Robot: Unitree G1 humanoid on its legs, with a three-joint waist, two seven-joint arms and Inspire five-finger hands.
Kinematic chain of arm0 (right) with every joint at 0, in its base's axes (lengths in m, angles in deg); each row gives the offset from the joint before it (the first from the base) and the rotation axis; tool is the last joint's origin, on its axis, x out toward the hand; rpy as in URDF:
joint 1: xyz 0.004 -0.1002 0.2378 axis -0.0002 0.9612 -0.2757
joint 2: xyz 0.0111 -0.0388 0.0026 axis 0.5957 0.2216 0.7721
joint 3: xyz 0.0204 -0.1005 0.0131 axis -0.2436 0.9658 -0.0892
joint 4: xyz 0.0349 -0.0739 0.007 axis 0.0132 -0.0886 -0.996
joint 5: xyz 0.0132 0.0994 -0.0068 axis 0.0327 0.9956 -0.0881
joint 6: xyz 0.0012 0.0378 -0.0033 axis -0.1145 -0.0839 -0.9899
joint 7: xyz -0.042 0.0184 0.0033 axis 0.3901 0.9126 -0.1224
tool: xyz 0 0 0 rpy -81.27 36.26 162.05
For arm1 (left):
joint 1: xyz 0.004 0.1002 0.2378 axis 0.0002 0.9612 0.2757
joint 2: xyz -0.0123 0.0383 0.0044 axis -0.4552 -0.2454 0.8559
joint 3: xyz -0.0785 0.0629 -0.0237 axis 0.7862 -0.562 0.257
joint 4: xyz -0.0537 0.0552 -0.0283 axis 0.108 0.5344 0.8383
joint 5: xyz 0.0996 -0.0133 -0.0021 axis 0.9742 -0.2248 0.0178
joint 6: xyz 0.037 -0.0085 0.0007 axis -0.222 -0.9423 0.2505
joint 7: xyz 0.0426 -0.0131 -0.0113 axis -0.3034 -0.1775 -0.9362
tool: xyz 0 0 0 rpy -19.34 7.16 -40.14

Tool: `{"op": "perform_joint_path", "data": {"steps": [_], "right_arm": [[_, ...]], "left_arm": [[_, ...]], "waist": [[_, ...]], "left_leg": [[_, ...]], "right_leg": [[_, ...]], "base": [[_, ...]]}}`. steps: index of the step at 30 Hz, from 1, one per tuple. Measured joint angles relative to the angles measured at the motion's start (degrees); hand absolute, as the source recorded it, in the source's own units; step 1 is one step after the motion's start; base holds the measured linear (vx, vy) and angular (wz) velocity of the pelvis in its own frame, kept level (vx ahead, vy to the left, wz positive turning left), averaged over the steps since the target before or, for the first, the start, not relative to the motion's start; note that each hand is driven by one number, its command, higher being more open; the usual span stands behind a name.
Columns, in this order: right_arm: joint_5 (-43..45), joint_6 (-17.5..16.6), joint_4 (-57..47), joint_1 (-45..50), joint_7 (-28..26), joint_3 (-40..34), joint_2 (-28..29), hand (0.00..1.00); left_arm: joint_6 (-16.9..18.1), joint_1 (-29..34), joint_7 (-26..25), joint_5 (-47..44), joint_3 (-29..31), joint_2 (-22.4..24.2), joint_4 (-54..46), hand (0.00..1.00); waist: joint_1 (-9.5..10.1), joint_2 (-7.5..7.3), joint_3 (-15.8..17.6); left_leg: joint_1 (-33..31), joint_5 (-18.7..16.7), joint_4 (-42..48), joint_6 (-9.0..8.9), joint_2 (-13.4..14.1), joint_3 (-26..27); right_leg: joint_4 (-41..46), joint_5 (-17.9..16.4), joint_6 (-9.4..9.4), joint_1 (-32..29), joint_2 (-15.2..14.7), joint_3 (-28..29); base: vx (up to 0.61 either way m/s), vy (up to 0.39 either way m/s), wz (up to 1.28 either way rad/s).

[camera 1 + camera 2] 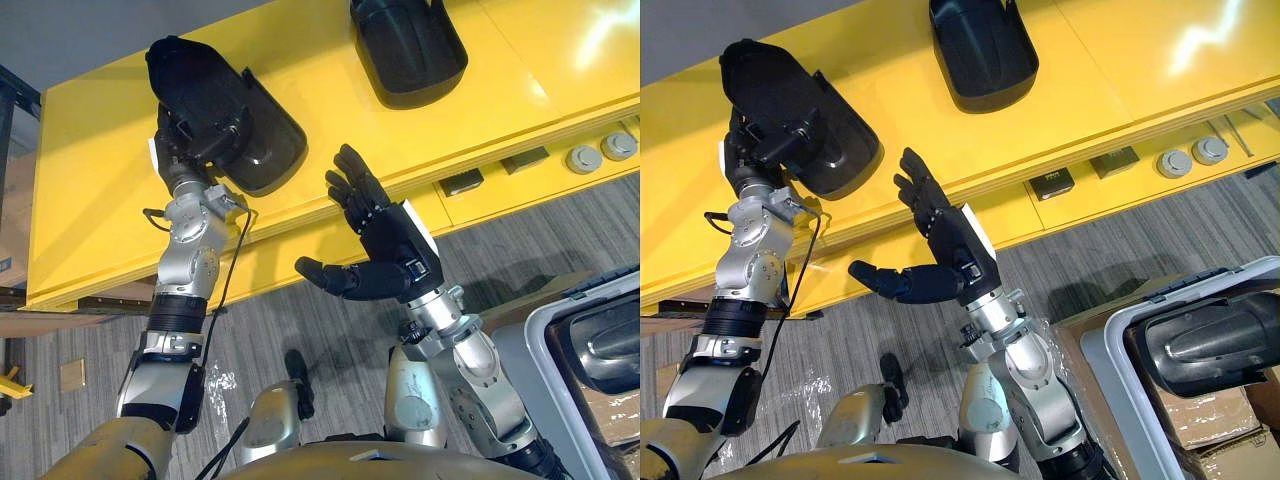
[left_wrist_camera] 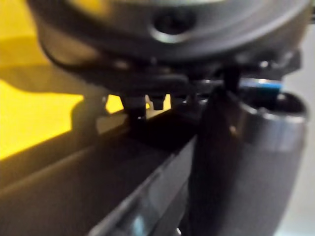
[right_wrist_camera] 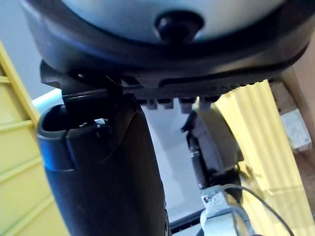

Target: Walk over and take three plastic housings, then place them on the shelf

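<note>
A black plastic housing (image 1: 255, 140) is held tilted above the yellow shelf (image 1: 100, 200) near its front edge. My left hand (image 1: 172, 145) reaches over the shelf and grips this housing's near end, fingers spread open. A second black housing (image 1: 405, 45) rests farther back on the shelf, to the right. A third housing (image 1: 1210, 345) lies in a grey bin (image 1: 1118, 345) at the lower right. My right hand (image 1: 385, 255) hovers in front of the shelf's edge, fingers straight and thumb spread, holding nothing.
A lower yellow ledge below the shelf's edge carries two round grey discs (image 1: 600, 152) and two small dark blocks (image 1: 461, 182). A cardboard box (image 1: 1200, 415) sits under the bin. Grey carpet floor lies between me and the shelf.
</note>
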Motion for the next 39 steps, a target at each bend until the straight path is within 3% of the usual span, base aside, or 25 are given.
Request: {"op": "perform_joint_path", "data": {"steps": [3, 8, 13, 20, 29, 39], "right_arm": [[0.0, 0.0, 1.3, 0.3, 0.7, 0.1, 0.0, 1.0], [0.0, -0.1, 1.6, 1.6, 1.4, 1.0, 0.0, 1.0], [0.1, -0.1, 1.7, 2.2, 1.3, 1.6, 0.0, 1.0], [0.1, 0.2, 1.7, 2.2, 0.8, 2.2, -0.1, 1.0], [0.2, 2.2, 1.7, 2.2, -0.6, 2.3, -0.3, 1.0], [0.2, 2.0, 1.4, 2.2, -1.2, 3.8, -1.9, 1.0]], "left_arm": [[-1.0, -1.0, -1.1, 1.7, 0.1, -2.8, 3.4, 1.0], [-5.5, -2.6, -2.0, 6.5, 0.1, -5.9, 8.5, 1.0], [-14.9, -7.0, -0.7, 12.1, 0.6, -8.2, 16.6, 1.0], [-22.5, -10.6, 3.7, 14.3, 1.8, -11.6, 23.6, 1.0], [-24.2, -11.3, 4.8, 19.1, 1.1, -12.7, 25.5, 1.0], [-22.3, -13.3, 1.3, 21.3, -2.3, -13.1, 25.4, 1.0]], "waist": [[-0.25, 0.07, -0.1], [-1.19, 0.56, -1.6], [-1.9, 0.66, -4.4], [-2.91, 0.5, -5.8], [-3.76, 0.53, -5.8], [-4.09, 1.17, -5.7]], "left_leg": [[0.8, 0.3, -0.7, 0.05, 0.0, -0.2], [2.4, 0.3, -2.0, 0.08, 0.1, -0.4], [4.2, 0.4, -3.1, 0.1, 0.2, 0.2], [5.5, 0.3, -3.8, 0.11, 0.1, 1.8], [5.5, 0.3, -3.7, 0.03, 0.0, 2.0], [4.3, 0.3, -3.5, 0.03, 0.0, 1.6]], "right_leg": [[-1.1, 0.5, 0.17, 1.0, 0.1, -0.3], [-3.5, 1.4, 0.14, 3.3, 0.4, -0.8], [-6.2, 2.2, 0.38, 5.4, 0.7, -0.8], [-8.1, 3.5, 0.62, 6.2, 0.9, 0.7], [-8.1, 3.6, 0.64, 6.0, 1.0, 1.3], [-7.9, 3.8, 0.59, 5.2, 0.9, 1.0]], "base": [[0.03, 0.004, 0.04], [0.05, 0.008, -0.02], [0.02, 0.009, -0.05], [-0.01, 0.013, -0.12], [-0.01, 0.0, -0.02], [0.01, -0.005, 0.02]]}}
